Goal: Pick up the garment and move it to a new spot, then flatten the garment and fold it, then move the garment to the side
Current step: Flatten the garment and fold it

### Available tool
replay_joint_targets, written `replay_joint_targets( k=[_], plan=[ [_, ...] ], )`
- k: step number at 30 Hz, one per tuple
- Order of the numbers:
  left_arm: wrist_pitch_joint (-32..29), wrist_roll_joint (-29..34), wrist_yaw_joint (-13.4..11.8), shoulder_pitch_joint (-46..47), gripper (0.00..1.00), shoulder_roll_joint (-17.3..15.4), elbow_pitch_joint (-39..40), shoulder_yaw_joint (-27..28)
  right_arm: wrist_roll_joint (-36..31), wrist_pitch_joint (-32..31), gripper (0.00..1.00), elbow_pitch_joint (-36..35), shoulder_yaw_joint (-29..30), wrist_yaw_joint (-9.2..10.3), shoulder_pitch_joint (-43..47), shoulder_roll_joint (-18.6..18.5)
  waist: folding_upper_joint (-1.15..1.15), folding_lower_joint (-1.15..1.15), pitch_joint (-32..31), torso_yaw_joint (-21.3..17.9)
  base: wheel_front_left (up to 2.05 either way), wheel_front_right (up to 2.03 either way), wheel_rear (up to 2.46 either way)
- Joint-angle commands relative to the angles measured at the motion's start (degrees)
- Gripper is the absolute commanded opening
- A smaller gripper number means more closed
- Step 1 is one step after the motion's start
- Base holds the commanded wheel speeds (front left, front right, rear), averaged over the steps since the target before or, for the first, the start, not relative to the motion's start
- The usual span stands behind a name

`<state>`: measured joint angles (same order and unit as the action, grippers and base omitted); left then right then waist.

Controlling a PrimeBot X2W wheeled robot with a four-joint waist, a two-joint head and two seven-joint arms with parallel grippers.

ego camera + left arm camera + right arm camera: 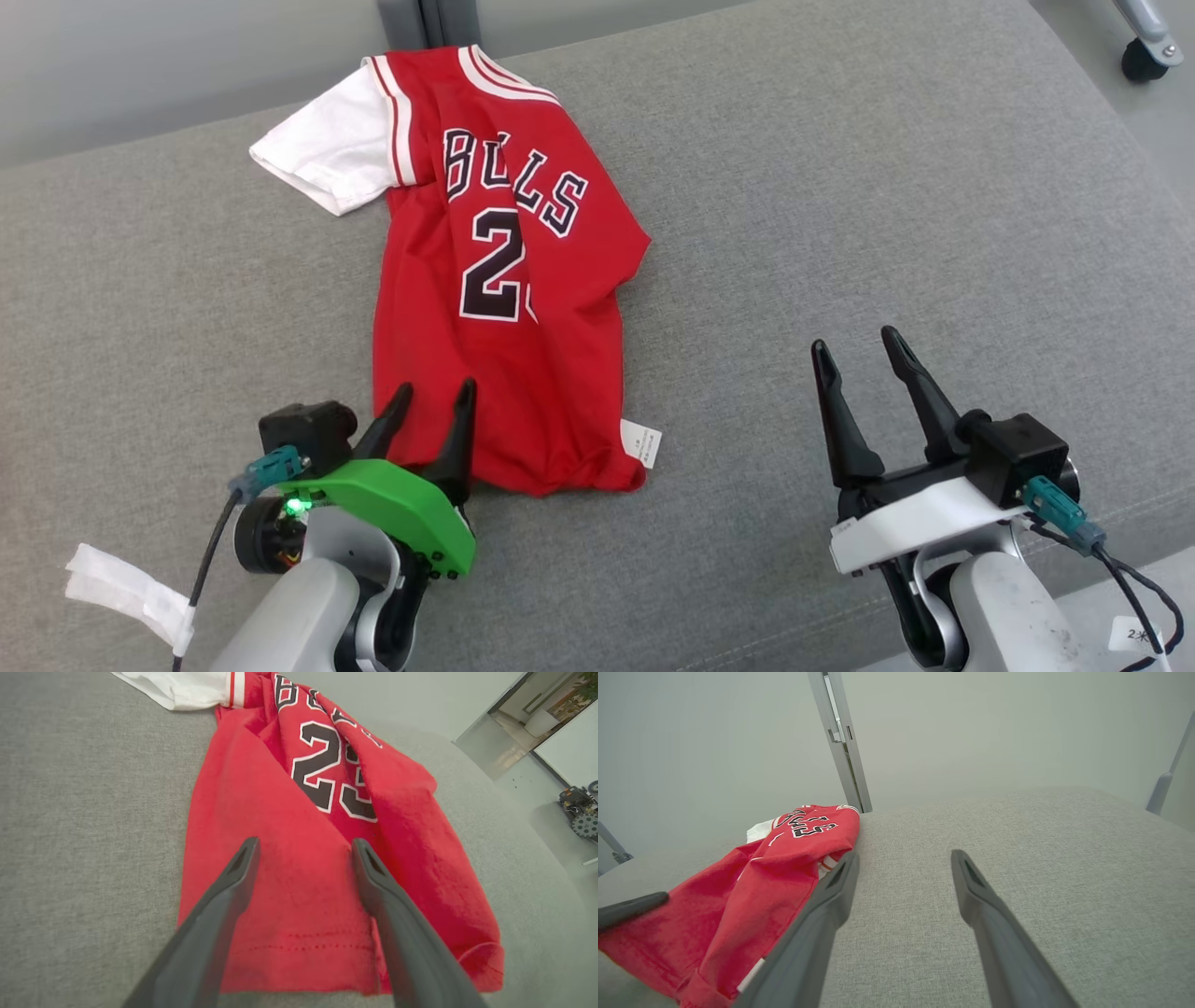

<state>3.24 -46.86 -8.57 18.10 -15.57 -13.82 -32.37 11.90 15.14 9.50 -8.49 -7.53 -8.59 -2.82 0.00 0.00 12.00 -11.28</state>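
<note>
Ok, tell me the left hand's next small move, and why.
Probably lower the left hand onto the red Bulls jersey and close on its hem: the hand is open, poised over the near edge, and the jersey lies rumpled and ungripped on the grey cushion.

even soft light, faint shadows, wrist views edge-warped

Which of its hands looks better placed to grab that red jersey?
Left: the left hand hangs open over the jersey's bottom hem, while the right hand sits apart over bare grey cushion.
</note>
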Motion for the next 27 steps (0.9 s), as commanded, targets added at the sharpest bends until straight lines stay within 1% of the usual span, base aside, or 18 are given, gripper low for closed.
replay_joint_targets(
  k=[1,3,5,6,7,10,12,16,18,21,24,27],
  plan=[
    [-0.8,-0.4,0.0,-0.8,1.0,-0.2,-0.9,-0.4,0.1,0.0,1.0,0.0,-0.3,0.08,-0.4,-0.1,0.0,0.0,0.4,-0.6,0.0,0.0,0.0],
    [-2.1,-0.9,-0.1,-0.9,1.0,0.3,-2.3,-0.9,0.3,0.0,1.0,0.1,-0.3,0.08,-0.4,-0.1,0.0,0.0,0.6,-1.0,0.0,0.0,0.0],
    [-2.2,0.4,-1.0,-0.4,1.0,-0.5,-4.4,-1.2,0.4,0.0,1.0,0.1,-0.3,0.08,-0.4,-0.1,0.0,0.0,0.8,-1.4,0.0,0.0,0.0],
    [-2.1,0.6,-1.2,0.0,0.89,-0.7,-5.3,-1.4,0.4,0.0,1.0,0.2,-0.4,0.08,-0.5,-0.1,0.0,0.0,0.8,-1.5,0.0,0.0,0.0],
    [-1.6,0.9,-1.3,0.3,0.0,-0.6,-6.3,-1.4,0.3,0.0,1.0,0.3,-0.3,0.08,-0.5,-0.1,0.0,0.0,0.8,-1.7,0.0,0.0,0.0],
    [-1.8,0.7,0.1,0.7,0.0,-0.5,-7.8,-2.0,0.2,0.0,1.0,0.4,0.0,0.08,-0.3,-0.1,0.0,0.0,0.4,-1.7,0.0,0.0,0.0],
    [-1.6,0.5,0.5,0.7,0.0,-1.0,-7.7,-1.7,0.1,0.0,1.0,0.5,0.2,0.08,0.1,-0.1,0.0,0.0,0.0,-1.6,0.0,0.0,0.0],
    [0.7,-0.1,-0.9,0.3,0.0,-2.9,-4.7,1.2,-0.1,0.0,1.0,0.6,0.5,0.08,0.7,-0.1,0.0,0.0,-1.0,-0.8,0.0,0.0,0.0],
    [1.9,-0.4,-2.6,-0.3,0.0,-4.9,-2.4,3.7,-0.1,0.0,1.0,0.6,0.4,0.08,1.2,-0.1,0.0,0.0,-1.6,-0.2,0.0,0.0,0.0],
    [2.6,-0.4,-4.7,-0.8,0.0,-7.9,-1.1,6.7,-0.1,0.0,1.0,0.7,-0.1,0.08,1.3,-0.1,0.0,0.0,-2.0,0.5,0.0,0.0,0.0],
    [2.7,-0.2,-5.9,0.3,0.0,-10.4,-2.5,8.9,-0.1,0.0,1.0,0.7,-0.7,0.08,1.0,-0.1,0.0,0.0,-2.1,0.9,0.0,0.0,0.0],
    [2.9,-0.1,-6.1,2.4,0.0,-12.0,-5.4,10.3,-0.2,0.0,1.0,0.9,-0.9,0.08,0.5,-0.1,0.0,0.0,-2.0,1.0,0.0,0.0,0.0]
  ],
)
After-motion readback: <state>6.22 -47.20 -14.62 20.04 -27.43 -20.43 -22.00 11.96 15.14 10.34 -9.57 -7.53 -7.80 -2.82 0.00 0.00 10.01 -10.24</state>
